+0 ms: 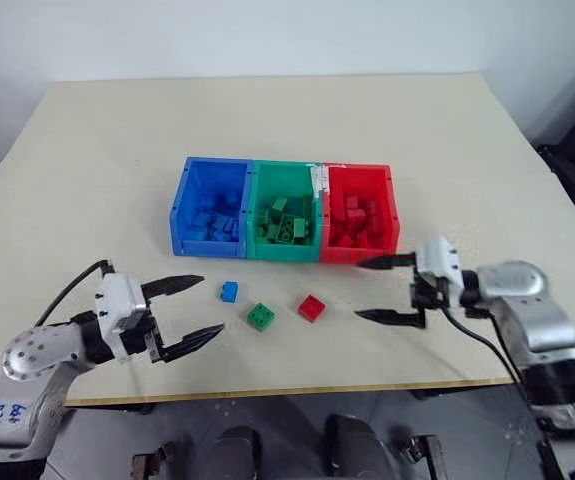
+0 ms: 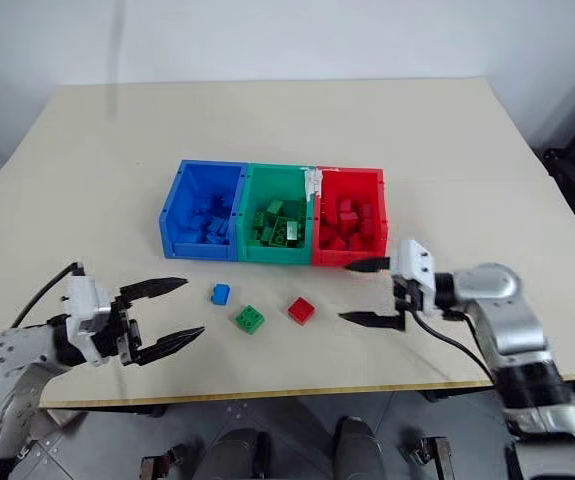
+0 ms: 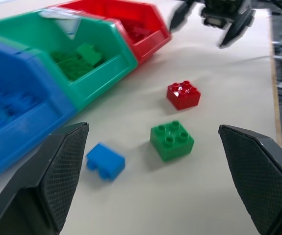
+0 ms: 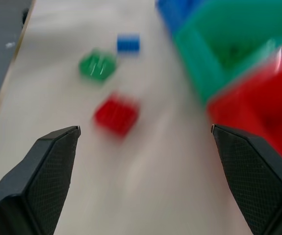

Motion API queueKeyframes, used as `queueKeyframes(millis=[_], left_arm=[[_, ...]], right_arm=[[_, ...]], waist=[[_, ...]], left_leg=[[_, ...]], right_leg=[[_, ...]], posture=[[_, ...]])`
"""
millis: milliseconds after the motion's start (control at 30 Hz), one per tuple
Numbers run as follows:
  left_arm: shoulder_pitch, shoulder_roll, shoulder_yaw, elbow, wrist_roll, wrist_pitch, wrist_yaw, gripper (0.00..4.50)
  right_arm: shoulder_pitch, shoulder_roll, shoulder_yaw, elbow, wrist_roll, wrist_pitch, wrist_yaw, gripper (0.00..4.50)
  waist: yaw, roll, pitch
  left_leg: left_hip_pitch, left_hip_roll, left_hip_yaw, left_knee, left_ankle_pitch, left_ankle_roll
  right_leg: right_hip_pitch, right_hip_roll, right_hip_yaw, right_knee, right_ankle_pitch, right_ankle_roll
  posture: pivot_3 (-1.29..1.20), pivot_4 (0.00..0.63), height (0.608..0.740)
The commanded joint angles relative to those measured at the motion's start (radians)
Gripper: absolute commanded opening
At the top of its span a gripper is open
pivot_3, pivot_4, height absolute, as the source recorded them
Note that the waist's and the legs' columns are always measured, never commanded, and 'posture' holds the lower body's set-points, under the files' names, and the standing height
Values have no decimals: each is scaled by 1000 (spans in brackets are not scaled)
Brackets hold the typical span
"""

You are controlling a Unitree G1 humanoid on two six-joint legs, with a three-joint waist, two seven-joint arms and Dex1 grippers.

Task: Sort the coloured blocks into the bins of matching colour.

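red block (image 4: 115, 115) ahead of wide fingers (image 4: 52, 161)

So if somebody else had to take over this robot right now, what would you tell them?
Left gripper: open, holding nothing, low over the table left of the loose blocks.
Right gripper: open, holding nothing, in front of the red bin.
Blue bin, green bin and red bin stand joined in a row, each already holding blocks of its own colour.
Left to do: three loose blocks lie on the table in front of the bins, namely the blue block, green block and red block. Each goes into its matching bin.
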Motion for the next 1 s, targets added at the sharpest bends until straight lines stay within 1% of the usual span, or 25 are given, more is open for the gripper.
queueKeyframes(millis=[33, 167, 300, 400, 533, 667, 767, 867, 900, 1000], left_arm=[[-84, -18, -63, 73, 47, -68, -35, 4500], [-156, -36, -115, 138, 65, -87, -65, 4500], [-165, -33, -120, 153, 58, -85, -83, 4500], [-132, -22, -97, 153, 70, -113, -80, 4500], [-74, -4, -52, 136, 59, -122, -73, 4500], [-29, 7, -21, 110, 47, -120, -67, 4500], [1, 8, -7, 83, 30, -96, -63, 4500], [10, 7, -3, 66, 24, -80, -58, 4500], [11, 7, -2, 62, 23, -77, -56, 4500], [9, 6, 1, 46, 22, -72, -46, 4500]], right_arm=[[63, -16, -58, -87, 50, 22, -22, 4467], [99, 5, -57, -108, 41, 16, -67, 4467], [93, 80, 15, -181, 24, 89, -171, 4467], [64, 151, 77, -209, -19, 171, -287, 4467], [27, 230, 162, -175, -119, 179, -395, 4467], [8, 274, 223, -163, -165, 196, -437, 4467], [10, 310, 232, -181, -171, 237, -487, 3882], [20, 297, 237, -211, -170, 257, -480, 2926], [23, 292, 235, -218, -169, 262, -478, 2531], [17, 278, 212, -223, -166, 256, -479, 1541]], waist=[[-3, 0, 0], [-3, 0, 0], [-2, 0, 0], [-2, 0, 0], [-1, 0, 0], [3, 0, 0], [8, 0, 0], [13, 0, 0], [16, 0, 0], [20, 0, 0]], left_leg=[[0, 0, 0, 0, 0, 0], [1, 1, 2, 1, 0, 0], [0, 1, 1, 1, 0, 0], [0, 1, 1, 2, 1, -1], [0, 0, 0, 2, 1, -1], [0, 0, 0, 2, 1, -1], [-1, 0, 0, 2, 0, 0], [-1, 0, -1, 2, 0, 0], [-1, 0, -1, 2, 0, 0], [0, 0, 0, 2, 0, 0]], right_leg=[[0, 0, 0, 0, 0, 1], [0, 0, 0, 0, 1, 2], [0, 0, 0, 0, 1, 2], [0, 0, 0, 0, 1, 2], [0, 0, 1, 0, 1, 2], [0, 0, 0, 0, 1, 2], [0, 0, 1, 0, 1, 2], [0, 0, 1, 0, 1, 2], [0, 0, 1, 0, 1, 2], [0, 0, 1, 0, 1, 2]], posture=[[0, 150, 740], [0, 150, 740], [0, 150, 740], [0, 150, 740], [0, 150, 740], [0, 150, 740], [0, 150, 740], [0, 150, 740], [0, 150, 740], [0, 150, 740]])
